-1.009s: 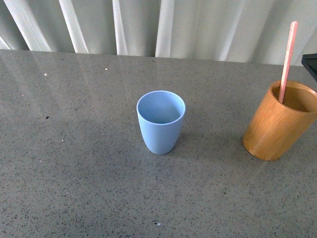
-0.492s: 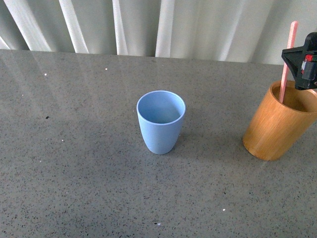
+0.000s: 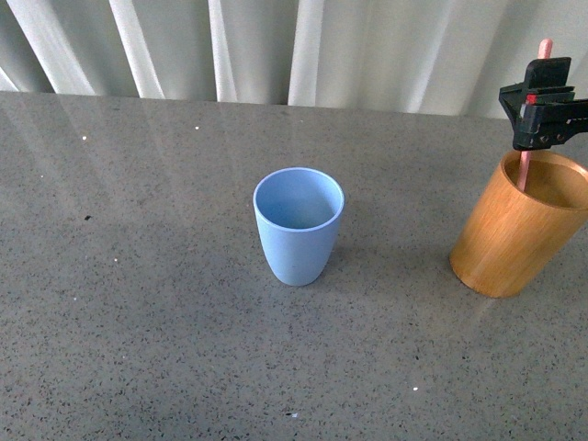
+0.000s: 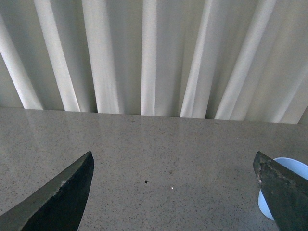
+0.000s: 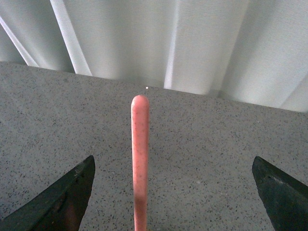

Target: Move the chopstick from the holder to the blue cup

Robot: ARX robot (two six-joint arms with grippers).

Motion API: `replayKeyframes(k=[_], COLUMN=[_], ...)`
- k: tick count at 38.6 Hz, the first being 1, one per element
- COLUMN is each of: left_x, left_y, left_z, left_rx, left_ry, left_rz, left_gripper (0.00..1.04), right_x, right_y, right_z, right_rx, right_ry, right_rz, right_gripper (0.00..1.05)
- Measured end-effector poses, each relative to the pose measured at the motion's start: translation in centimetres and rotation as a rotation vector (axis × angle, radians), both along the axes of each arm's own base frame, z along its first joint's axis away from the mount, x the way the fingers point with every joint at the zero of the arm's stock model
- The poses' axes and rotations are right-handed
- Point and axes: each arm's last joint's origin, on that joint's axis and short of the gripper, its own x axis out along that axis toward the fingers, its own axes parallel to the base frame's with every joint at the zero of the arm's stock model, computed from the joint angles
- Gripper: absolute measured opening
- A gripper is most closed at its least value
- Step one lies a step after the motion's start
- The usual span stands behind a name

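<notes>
Pink chopstick (image 5: 139, 163) stands in the holder (image 3: 514, 230); your right gripper (image 3: 540, 110) straddles its upper shaft wide open, holding nothing, placed so closing would catch it. Blue cup (image 3: 297, 225) stands apart, empty.

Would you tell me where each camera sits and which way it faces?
Front view: on the body, facing blue cup, holder, chopstick; right gripper shows.
Left wrist view: behind the open left gripper, facing the curtain; blue cup shared with front.
Right wrist view: behind the open right gripper, facing the curtain; chopstick shared with front.
</notes>
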Motion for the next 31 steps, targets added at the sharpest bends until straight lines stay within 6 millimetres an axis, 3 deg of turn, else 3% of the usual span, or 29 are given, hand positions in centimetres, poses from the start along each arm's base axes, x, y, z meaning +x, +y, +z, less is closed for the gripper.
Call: replayKeyframes(k=[7,10,16,23,27,31], left_x=[0.0,0.0,0.0,0.0,0.0,0.0], left_y=[0.0,0.0,0.0,0.0,0.0,0.0], left_z=[0.0,0.0,0.0,0.0,0.0,0.0], left_rx=[0.000,0.000,0.000,0.000,0.000,0.000], left_ry=[0.000,0.000,0.000,0.000,0.000,0.000], left_rz=[0.000,0.000,0.000,0.000,0.000,0.000], left_gripper=[0.98,0.98,0.98,0.98,0.98,0.98], right_x=[1.0,1.3,1.4,1.4,0.8,0.3], right_y=[0.6,0.9,1.4,1.5,1.5,1.3], right_z=[-0.1,-0.1,0.1,0.1,0.3,0.7], right_rx=[0.002,0.006,0.010,0.009,0.007,0.002], right_ry=[-0.007,-0.011,-0.019,-0.026,-0.033,-0.044], right_rz=[0.007,0.011,0.024,0.022,0.020,0.023], right_gripper=[0.95,0.84,0.53,0.29,0.08,0.03])
